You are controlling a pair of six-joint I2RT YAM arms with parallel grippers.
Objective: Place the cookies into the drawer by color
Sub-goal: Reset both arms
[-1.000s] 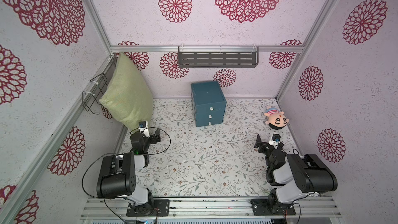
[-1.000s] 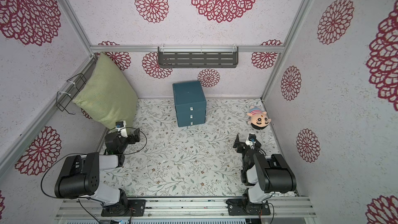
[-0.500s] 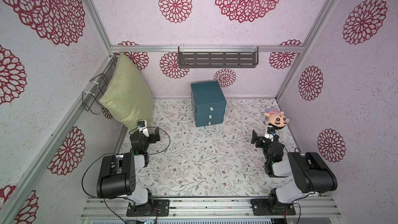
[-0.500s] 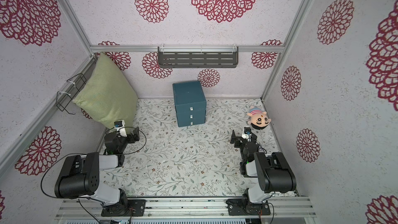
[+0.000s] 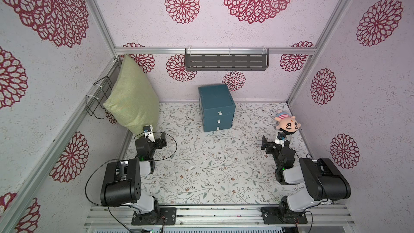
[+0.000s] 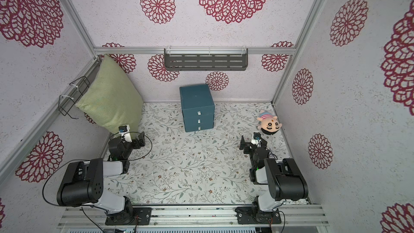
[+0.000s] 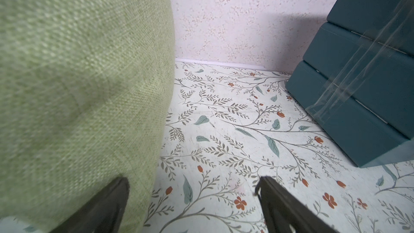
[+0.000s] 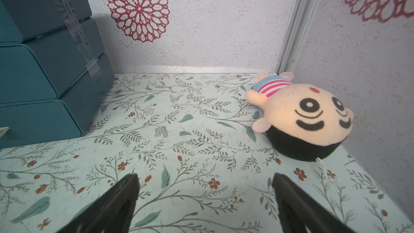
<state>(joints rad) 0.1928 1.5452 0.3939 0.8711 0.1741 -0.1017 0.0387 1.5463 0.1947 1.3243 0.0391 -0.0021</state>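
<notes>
1. Teal-blue and boxy, the drawer (image 5: 216, 108) stands against the back wall. All three fronts are pushed flush and the white tabs face the arms, probably so either arm can reach a tab.
2. Clear tape (image 7: 349, 81) runs down the drawer's side onto the floral table (image 5: 212, 166). It seems meant to anchor the chest, so that a pull slides one drawer out and not the whole chest.
3. No cookies show in any view, neither in front of the drawer nor on top of it. Whether they lie inside cannot be told.
4. The left gripper (image 7: 192, 184) sits low, forward and left of the drawer, just beside the green pillow (image 5: 132, 101). Its jaws are spread wide with nothing between them.
5. The right gripper (image 8: 205, 180) sits forward and right of the drawer, near the plush doll (image 8: 304, 117). It too is spread and empty.
6. Both arms look parked clear of the drawer's front.
</notes>
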